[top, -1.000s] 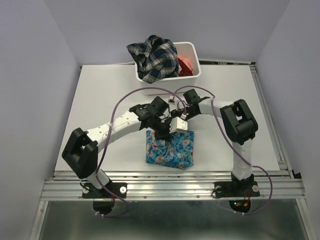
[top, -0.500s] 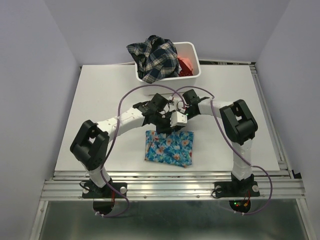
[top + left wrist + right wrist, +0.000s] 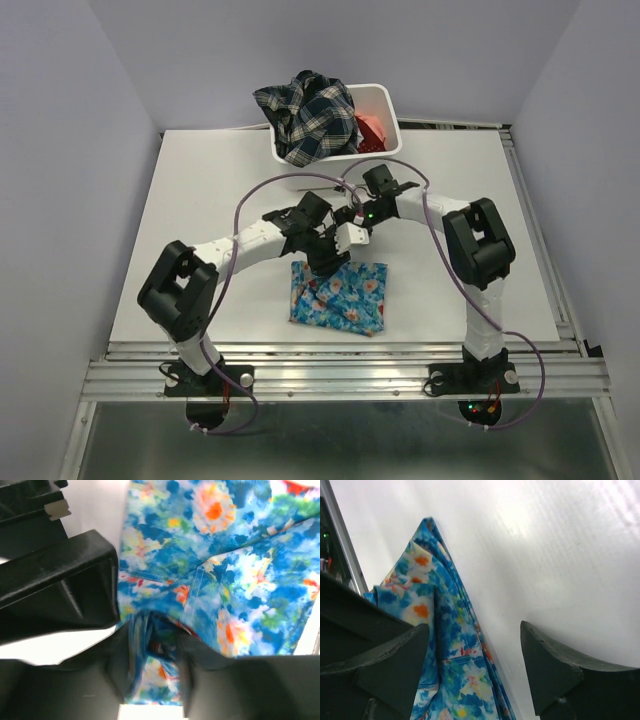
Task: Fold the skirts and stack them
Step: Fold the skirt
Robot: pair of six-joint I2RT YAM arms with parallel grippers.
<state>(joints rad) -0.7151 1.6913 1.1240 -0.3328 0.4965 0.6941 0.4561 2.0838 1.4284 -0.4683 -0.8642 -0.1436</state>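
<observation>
Three skirts: a folded bright-blue floral cloth skirt [image 3: 340, 300] on the white worktop [image 3: 200, 200]; a dark plaid skirt [image 3: 305, 120] and a coral-red skirt [image 3: 372, 128] in the white plastic bin [image 3: 385, 150]. The left hand [image 3: 152, 650], pinched earlier, is now parted about the blue fold. The right hand [image 3: 475, 627] is empty, spread wider than before.

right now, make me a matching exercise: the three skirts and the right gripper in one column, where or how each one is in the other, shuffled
Column 1
1. blue skirt
2. plaid skirt
3. red skirt
4. right gripper

Column 2
a. draped over the rim of the bin
b. open, holding nothing
c. folded on the table
d. inside the bin, right side

Pairs: 1-c, 2-a, 3-d, 4-b
</observation>
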